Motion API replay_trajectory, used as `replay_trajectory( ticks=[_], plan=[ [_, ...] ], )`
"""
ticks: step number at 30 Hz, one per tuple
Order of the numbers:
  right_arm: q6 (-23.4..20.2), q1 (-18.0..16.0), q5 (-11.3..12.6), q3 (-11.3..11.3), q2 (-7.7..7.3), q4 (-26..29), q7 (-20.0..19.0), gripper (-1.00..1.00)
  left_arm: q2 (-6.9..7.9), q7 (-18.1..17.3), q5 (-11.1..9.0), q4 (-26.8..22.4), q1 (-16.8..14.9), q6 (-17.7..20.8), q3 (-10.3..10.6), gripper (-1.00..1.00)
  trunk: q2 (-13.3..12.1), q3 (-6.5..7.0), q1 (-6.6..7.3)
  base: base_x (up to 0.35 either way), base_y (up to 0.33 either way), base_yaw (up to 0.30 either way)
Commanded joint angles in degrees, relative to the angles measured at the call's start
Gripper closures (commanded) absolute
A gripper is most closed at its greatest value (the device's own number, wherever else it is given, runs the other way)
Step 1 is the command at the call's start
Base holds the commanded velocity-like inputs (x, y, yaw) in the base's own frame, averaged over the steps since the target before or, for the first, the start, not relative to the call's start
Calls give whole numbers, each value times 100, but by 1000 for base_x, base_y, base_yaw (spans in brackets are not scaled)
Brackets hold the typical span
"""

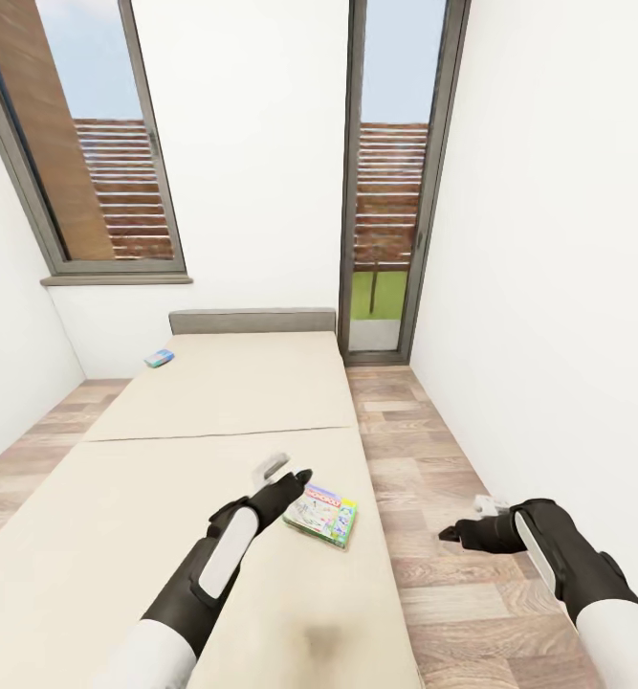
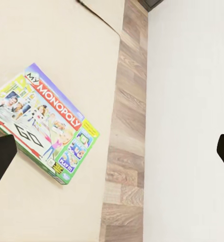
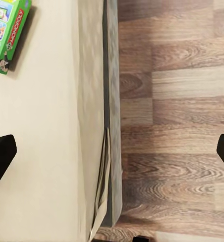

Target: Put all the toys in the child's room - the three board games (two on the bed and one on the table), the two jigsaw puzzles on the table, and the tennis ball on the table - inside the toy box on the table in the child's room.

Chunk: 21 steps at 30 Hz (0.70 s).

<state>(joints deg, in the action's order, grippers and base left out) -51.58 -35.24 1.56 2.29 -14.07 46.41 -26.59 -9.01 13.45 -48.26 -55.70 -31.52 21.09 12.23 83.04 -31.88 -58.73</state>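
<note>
A colourful Monopoly board game [image 1: 320, 514] [image 2: 41, 121] lies flat on the beige bed [image 1: 213, 402] near its right edge. My left gripper [image 1: 288, 472] [image 2: 112, 154] hovers just left of the box, open, with nothing between its fingers. A second, small blue board game [image 1: 159, 359] rests at the bed's far left, by the grey headboard. Over the wood floor to the right of the bed, my right gripper [image 1: 470, 519] [image 3: 112, 151] is open and empty; a corner of the Monopoly box [image 3: 8, 30] shows in its wrist view. The table, toy box, jigsaw puzzles and tennis ball are out of view.
A strip of wood-plank floor [image 1: 433, 536] runs between the bed's right side and a white wall [image 1: 548, 287]. A tall glass door [image 1: 395, 191] and a window [image 1: 99, 163] stand behind the headboard [image 1: 252, 320]. More floor lies left of the bed.
</note>
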Motion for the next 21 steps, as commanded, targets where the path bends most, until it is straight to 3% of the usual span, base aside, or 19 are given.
replay_trajectory(
  ticks=[1, 5, 6, 12, 15, 21],
  plan=[
    [-32, -3, 14, 9, 0, 5, -8, -100, 1, 55, -61, -11, -4, 11, 8, -100, 3, -6, 0, 0, 0, 0],
    [-5, -4, 2, 13, 0, 11, -8, -100, 9, 349, -53, -16, -74, 15, -9, -100, 3, -6, 0, 0, 0, 0],
    [100, -2, -9, 9, 1, 25, -14, -100, 51, 740, -47, 121, -318, 15, -34, -100, 3, -6, 0, 0, 0, 0],
    [78, -5, -6, 10, 7, 190, 4, -100, 201, 881, -62, 795, -591, -66, -124, -100, 3, -6, 0, 0, 0, 0],
    [-147, 27, -1, 31, 8, 595, 9, -100, 295, 925, -32, 1613, -969, -311, -274, -100, 3, -6, 0, 0, 0, 0],
    [-618, 75, 8, 44, -13, 1128, 3, -100, 391, 934, -17, 2447, -1395, -499, -343, -100, 3, -6, 0, 0, 0, 0]
  ],
)
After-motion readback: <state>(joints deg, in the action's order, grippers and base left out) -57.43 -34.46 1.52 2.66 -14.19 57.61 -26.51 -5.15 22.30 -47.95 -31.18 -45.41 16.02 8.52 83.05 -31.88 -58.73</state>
